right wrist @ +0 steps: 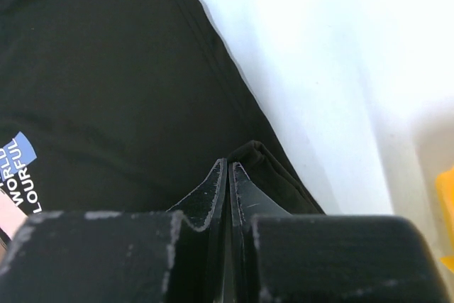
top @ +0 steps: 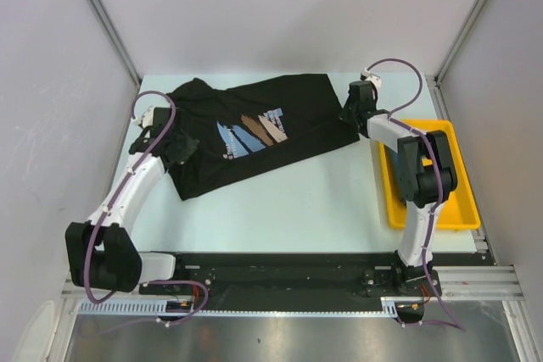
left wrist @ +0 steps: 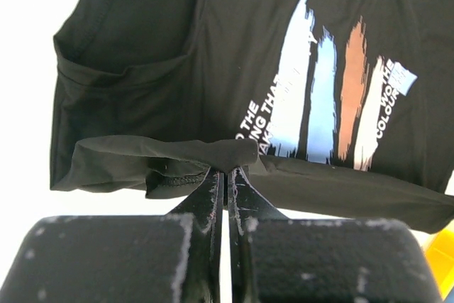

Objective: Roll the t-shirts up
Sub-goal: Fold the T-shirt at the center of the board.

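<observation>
Two closed claws each pinch a fold of the black t-shirt [top: 254,137], which lies spread and slightly askew across the far half of the table [top: 322,201]: the left gripper [left wrist: 227,172] nips a bunched edge at its left side, the right gripper [right wrist: 228,164] a corner at its right side. Being light, limp cloth, the tee will likely sag and wrinkle rather than hold shape, so opposite edges taken together suit rolling. Only the yellow tray [top: 462,212], partly under the right arm and apart from the cloth, stands nearby; blue cloth, likely a second tee, shows in it.
</observation>
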You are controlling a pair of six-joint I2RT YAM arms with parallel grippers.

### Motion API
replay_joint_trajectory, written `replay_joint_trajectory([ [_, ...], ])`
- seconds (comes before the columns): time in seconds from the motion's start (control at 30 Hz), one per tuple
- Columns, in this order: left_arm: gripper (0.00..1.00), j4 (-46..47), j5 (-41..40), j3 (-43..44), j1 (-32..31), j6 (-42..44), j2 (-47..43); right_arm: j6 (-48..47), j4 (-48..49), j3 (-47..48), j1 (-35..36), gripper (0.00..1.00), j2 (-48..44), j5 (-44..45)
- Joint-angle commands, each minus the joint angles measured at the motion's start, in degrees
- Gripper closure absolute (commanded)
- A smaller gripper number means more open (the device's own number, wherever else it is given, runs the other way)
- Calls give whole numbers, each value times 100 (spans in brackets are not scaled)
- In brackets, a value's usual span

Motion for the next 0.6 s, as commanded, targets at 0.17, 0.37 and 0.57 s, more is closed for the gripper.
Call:
replay_joint_trajectory([
  [0.17,100,-41,-159,706,154,169,514,4,274,535,-51,96,340,-36],
  [0.37,100,-181,-247,1119,329,345,787,4,274,754,-51,96,481,-63],
  [0.57,100,-155,-168,1295,453,486,1085,48,177,1115,-34,96,727,-133],
])
